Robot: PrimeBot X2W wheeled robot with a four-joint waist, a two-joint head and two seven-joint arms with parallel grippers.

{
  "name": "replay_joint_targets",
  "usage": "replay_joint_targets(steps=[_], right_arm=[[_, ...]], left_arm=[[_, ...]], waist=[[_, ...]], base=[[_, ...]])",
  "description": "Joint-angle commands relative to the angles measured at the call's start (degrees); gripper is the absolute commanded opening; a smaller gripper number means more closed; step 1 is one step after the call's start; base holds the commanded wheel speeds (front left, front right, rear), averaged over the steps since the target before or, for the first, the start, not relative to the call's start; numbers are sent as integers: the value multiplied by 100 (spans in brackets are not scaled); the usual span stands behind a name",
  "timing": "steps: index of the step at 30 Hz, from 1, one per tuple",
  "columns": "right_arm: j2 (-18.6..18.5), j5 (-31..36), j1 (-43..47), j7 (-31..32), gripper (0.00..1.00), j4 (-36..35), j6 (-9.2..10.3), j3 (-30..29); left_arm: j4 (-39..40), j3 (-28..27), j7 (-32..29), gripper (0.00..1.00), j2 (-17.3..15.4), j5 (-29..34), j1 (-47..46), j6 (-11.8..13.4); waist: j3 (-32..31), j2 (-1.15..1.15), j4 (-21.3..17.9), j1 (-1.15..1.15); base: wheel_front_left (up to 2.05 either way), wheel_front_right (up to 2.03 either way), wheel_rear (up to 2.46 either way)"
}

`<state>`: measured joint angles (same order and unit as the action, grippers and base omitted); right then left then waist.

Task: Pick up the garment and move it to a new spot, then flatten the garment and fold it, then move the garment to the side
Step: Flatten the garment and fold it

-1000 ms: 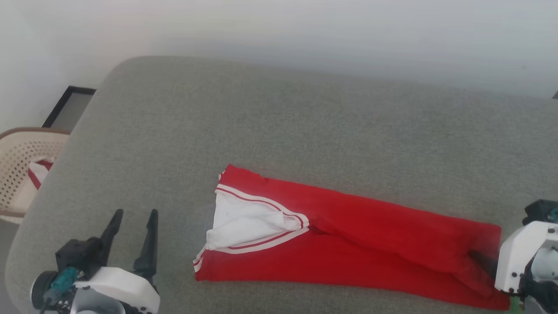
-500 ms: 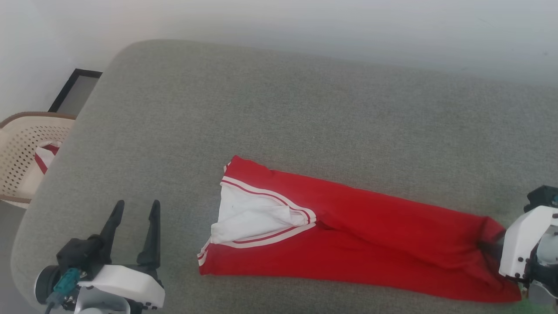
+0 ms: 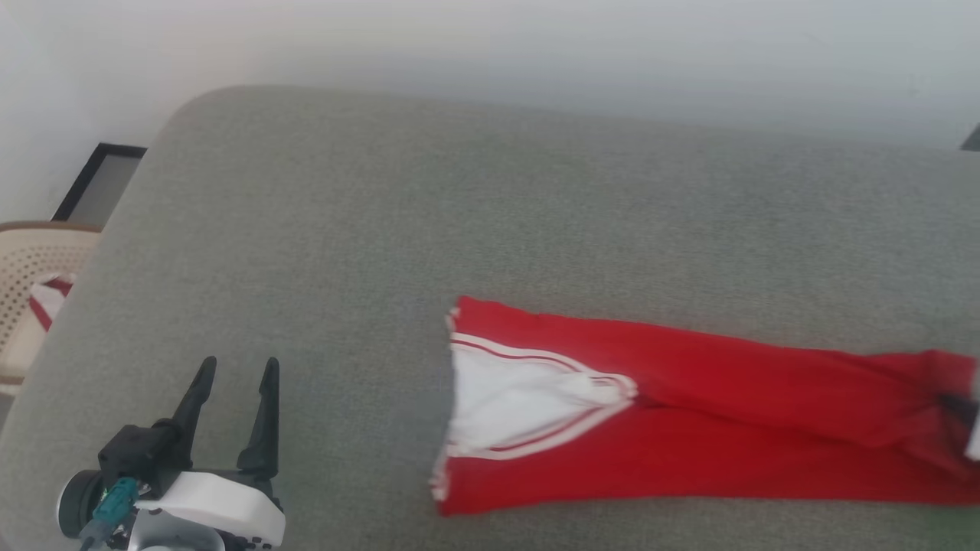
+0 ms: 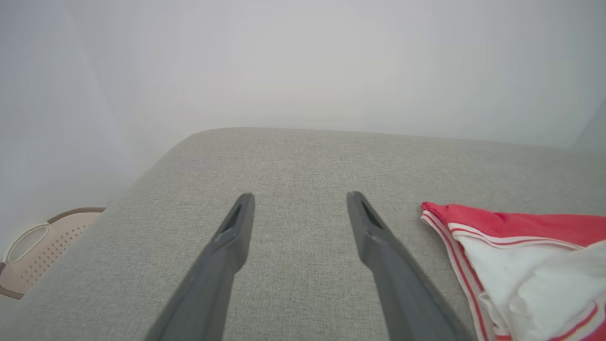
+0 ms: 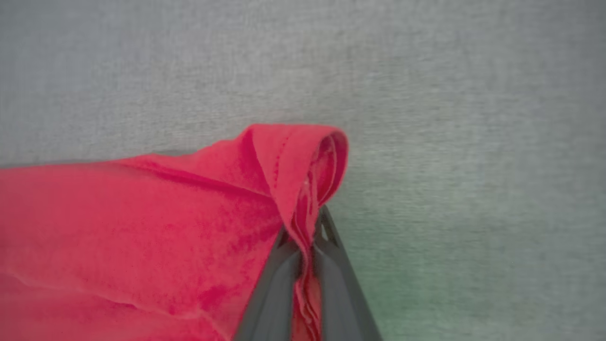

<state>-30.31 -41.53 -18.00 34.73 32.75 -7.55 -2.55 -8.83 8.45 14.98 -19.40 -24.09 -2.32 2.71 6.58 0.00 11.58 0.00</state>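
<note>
While the left gripper [image 3: 239,366] hovers over the near left part of the grey cushion [image 3: 490,199] with its two dark fingers spread wide and nothing between them, the right gripper [image 5: 305,237] has its fingers pinched shut on a bunched fold of the red shirt [image 3: 727,428]. The shirt lies folded lengthwise into a long narrow strip on the near half of the cushion, reaching from about the cushion's middle toward its right side, where the strip runs out of the head view. At the end nearer the cushion's middle, a white sleeve [image 3: 521,402] edged with red-and-white striped trim lies on top of the red cloth as a wedge. At the other end, the right wrist view shows the red cloth curling in a loop over the closed fingertips, with several layers squeezed between the fingers and the rest spreading away over the cushion. Bare cushion separates the left gripper from the sleeve end, which sits well apart from it. Past the cushion's left edge stands a beige perforated basket [image 3: 23,260] with a red-and-white striped cloth [image 3: 46,298] inside. A dark-framed panel [image 3: 99,180] sits by the cushion's far left corner, against the pale wall [image 3: 536,46].
</note>
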Motion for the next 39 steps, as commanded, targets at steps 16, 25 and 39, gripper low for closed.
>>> replay_joint_targets(steps=[16,25,39], right_arm=[[-379,-91,-180,-325,0,188,11,-89],[292,-838,105,61,0,-1240,7,215],[1481,-671,-297,142,0,-1500,7,1452]], left_arm=[[-264,-265,24,100,56,174,233,-209],[-366,-175,12,100,61,143,139,-274],[-504,93,-47,100,140,156,-200,-390]], waist=[[-404,0,-425,0],[-507,0,-328,0],[-476,0,298,0]], base=[[0,0,0],[0,0,0],[0,0,0]])
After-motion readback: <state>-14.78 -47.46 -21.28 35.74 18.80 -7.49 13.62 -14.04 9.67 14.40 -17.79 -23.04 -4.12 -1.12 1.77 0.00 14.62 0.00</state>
